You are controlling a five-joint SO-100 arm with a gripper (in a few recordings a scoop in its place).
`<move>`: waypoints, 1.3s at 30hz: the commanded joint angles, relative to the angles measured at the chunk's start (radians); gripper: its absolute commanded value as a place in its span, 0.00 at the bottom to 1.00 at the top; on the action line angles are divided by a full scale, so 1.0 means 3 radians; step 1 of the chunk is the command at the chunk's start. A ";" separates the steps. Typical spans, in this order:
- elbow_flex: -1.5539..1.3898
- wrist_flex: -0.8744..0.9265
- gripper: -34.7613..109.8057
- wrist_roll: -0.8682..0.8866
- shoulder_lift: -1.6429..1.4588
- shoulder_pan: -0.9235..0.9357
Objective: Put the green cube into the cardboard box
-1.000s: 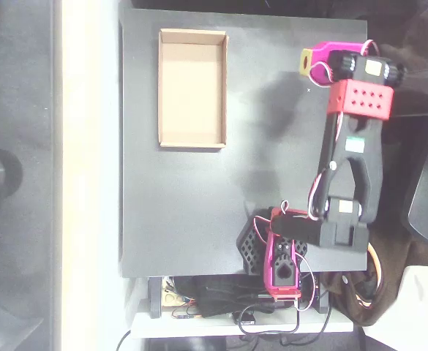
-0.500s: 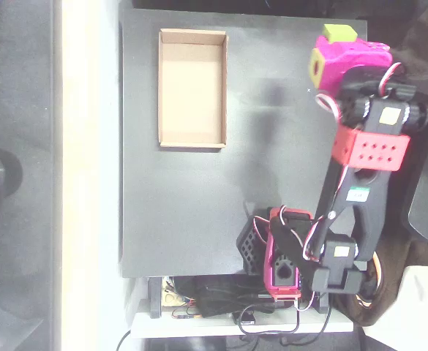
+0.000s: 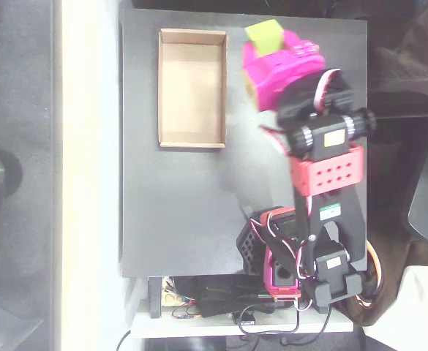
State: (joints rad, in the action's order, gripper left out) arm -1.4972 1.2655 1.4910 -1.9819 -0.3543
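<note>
Jaws clamped on the green cube [image 3: 264,34], gripper [image 3: 268,45] carrying it above the table [image 3: 184,205], just right of the cardboard box [image 3: 192,88]. Cube looks light, rigid, matte; flat opposite faces should hold fine.

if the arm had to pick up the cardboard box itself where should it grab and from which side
Probably one of the long side walls, from straight above. The cardboard box is a shallow open tray lying flat on the table, so its thin upright rim is the only narrow part. The right wall in the overhead view lies closest to the gripper, which now carries the green cube.
</note>
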 commanded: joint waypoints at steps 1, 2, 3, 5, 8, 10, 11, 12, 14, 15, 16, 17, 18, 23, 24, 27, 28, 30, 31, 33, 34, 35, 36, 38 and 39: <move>0.0087 -0.0015 0.34 0.0010 -0.0138 -0.0271; 0.0072 -0.0015 0.34 0.0010 -0.0138 -0.0337; 0.0056 -0.0015 0.34 0.0010 -0.0138 -0.0414; 0.0051 -0.0015 0.34 0.0010 -0.0133 -0.0562; 0.0046 -0.0015 0.34 0.0010 -0.0102 -0.0726; 0.0046 -0.0015 0.34 0.0010 -0.0041 -0.0767; 0.0046 -0.0015 0.34 0.0010 0.0000 -0.0767; 0.0046 -0.0015 0.34 0.0010 0.0041 -0.0772; 0.0046 -0.0015 0.34 0.0010 0.0153 -0.0772; 0.0046 -0.0015 0.34 0.0010 0.0220 -0.0772; 0.0046 -0.0015 0.34 0.0010 0.0286 -0.0772; 0.0046 -0.0015 0.34 0.0010 0.0363 -0.0772; 0.0046 -0.0015 0.34 0.0010 0.0435 -0.0772; 0.0087 -0.0015 0.34 0.0010 0.0833 -0.0777; 0.0092 -0.0015 0.34 0.0010 0.0915 -0.0777; 0.0092 -0.0015 0.34 0.0010 0.1161 -0.0777; 0.0092 -0.0015 0.34 0.0010 0.1243 -0.0777; 0.0092 -0.0015 0.34 0.0010 0.1396 -0.0777; 0.0092 -0.0015 0.34 0.0010 0.1473 -0.0777; 0.0092 -0.0015 0.34 0.0010 0.1606 -0.0777; 0.0092 -0.0015 0.34 0.0010 0.1672 -0.0787; 0.0097 -0.0015 0.34 0.0010 0.1733 -0.0808; 0.0097 -0.0015 0.34 0.0010 0.1795 -0.0828; 0.0097 -0.0015 0.35 0.0010 0.1912 -0.0844; 0.0097 -0.0015 0.35 0.0010 0.1963 -0.0849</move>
State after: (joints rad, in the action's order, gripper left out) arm -1.4972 1.2655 1.4818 -1.3929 -0.5890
